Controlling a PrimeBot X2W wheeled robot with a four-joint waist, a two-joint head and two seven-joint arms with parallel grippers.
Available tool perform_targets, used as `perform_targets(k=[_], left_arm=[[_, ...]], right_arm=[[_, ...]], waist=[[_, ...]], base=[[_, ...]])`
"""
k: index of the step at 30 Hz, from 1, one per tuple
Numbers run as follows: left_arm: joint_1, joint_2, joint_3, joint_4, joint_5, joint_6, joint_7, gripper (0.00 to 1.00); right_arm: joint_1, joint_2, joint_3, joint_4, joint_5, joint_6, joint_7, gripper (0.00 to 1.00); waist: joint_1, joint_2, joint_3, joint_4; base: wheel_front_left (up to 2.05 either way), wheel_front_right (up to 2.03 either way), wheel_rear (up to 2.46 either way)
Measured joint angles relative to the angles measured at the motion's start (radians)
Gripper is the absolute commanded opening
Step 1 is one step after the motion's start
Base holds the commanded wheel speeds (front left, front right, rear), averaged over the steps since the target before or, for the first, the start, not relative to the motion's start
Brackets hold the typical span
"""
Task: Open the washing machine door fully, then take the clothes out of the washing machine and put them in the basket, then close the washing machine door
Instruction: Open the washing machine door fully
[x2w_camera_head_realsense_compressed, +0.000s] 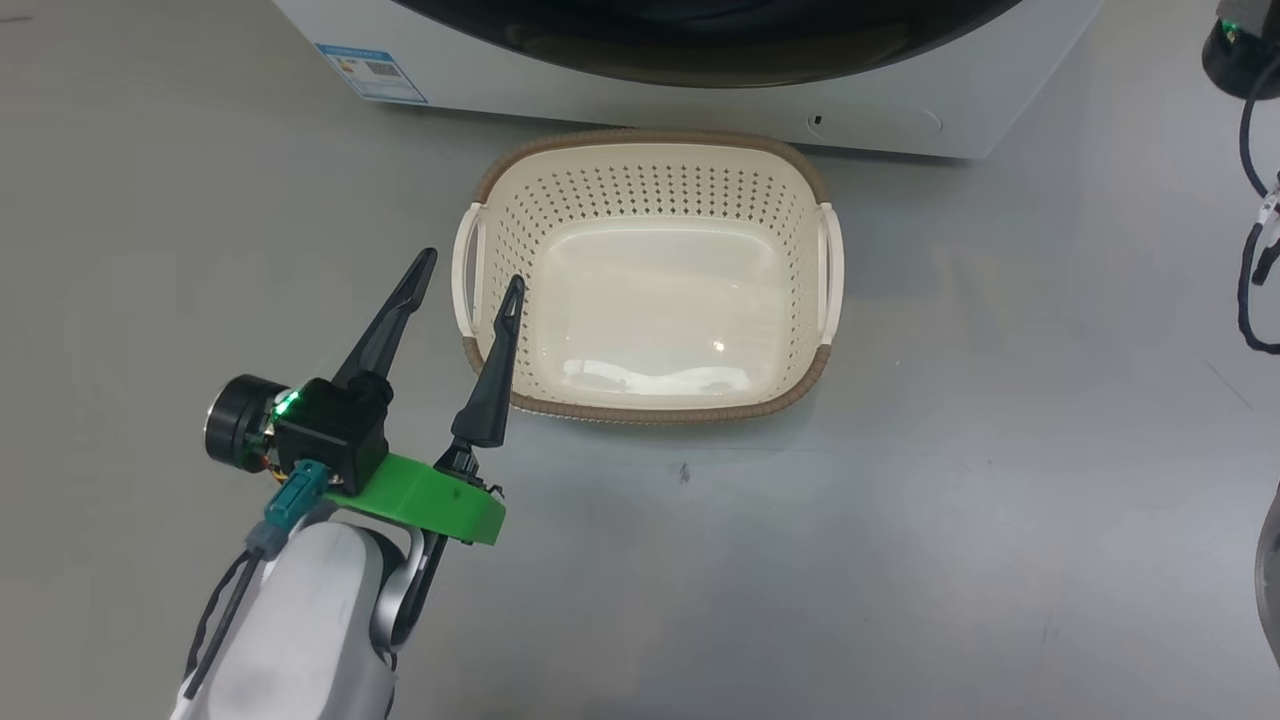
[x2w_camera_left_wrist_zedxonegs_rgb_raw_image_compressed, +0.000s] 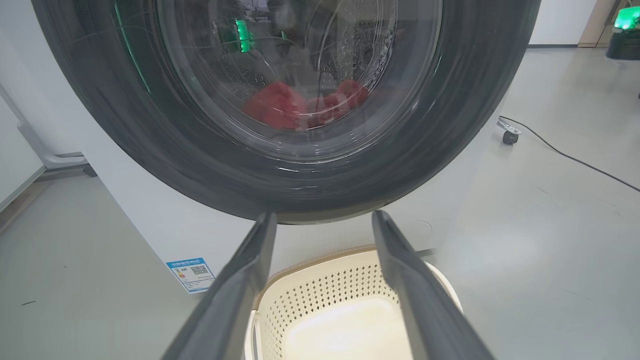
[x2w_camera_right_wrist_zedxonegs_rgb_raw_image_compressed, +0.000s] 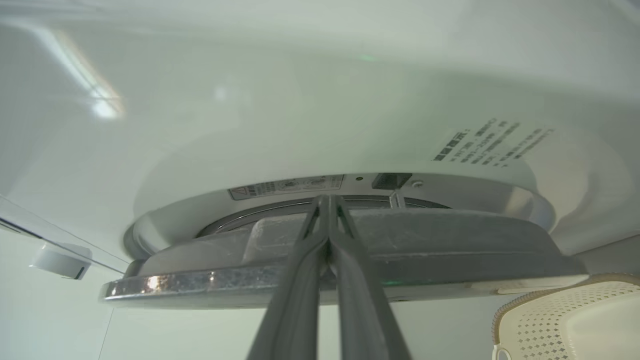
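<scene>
Ok so here's the scene: the basket sits on the grey floor right in front of the washing machine, its far rim almost under the curve of the washing machine door, and you can see straight down to its shiny cream bottom. The left gripper hangs over the floor by the basket's left handle, fingers spread wide with nothing between them, pointing at the washer. From its wrist camera the clothes show as a red heap with a bit of white, inside the drum behind the door's glass. The right gripper is up at the door's edge, its two fingers pressed flat together and gripping nothing, tips right at the grey rim where it meets the white front. Can't tell whether they actually touch it. There's a little blue sticker low on the washer's front, left of the basket.
</scene>
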Motion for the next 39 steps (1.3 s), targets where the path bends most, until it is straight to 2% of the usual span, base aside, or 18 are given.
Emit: perform_targets(k=[6,18,29,39], left_arm=[[-0.024,-0.003,-0.002,-0.006,0.0,0.0,0.0,1.0],[-0.046,-0.005,-0.014,-0.015,-0.017,0.0,0.0,1.0],[-0.057,-0.006,-0.02,-0.015,-0.027,0.009,0.0,1.0],[-0.058,-0.006,-0.02,-0.013,-0.037,0.011,0.0,1.0]], right_arm=[[-0.075,-0.011,0.028,0.026,-0.014,-0.016,0.027,0.0],[-0.146,-0.024,0.043,0.091,-0.013,-0.009,0.083,0.0],[-0.157,-0.044,0.053,0.133,0.013,0.023,0.162,0.0],[-0.154,-0.054,0.085,0.156,0.048,0.059,0.291,0.0]], waist=[[0.0,0.0,0.032,0.022],[0.0,0.0,0.07,0.042],[0.0,0.0,0.068,0.038],[0.0,0.0,0.058,0.025]], base=[[0.0,0.0,0.0],[0.0,0.0,0.0],[0.0,0.0,0.0],[0.0,0.0,0.0]])
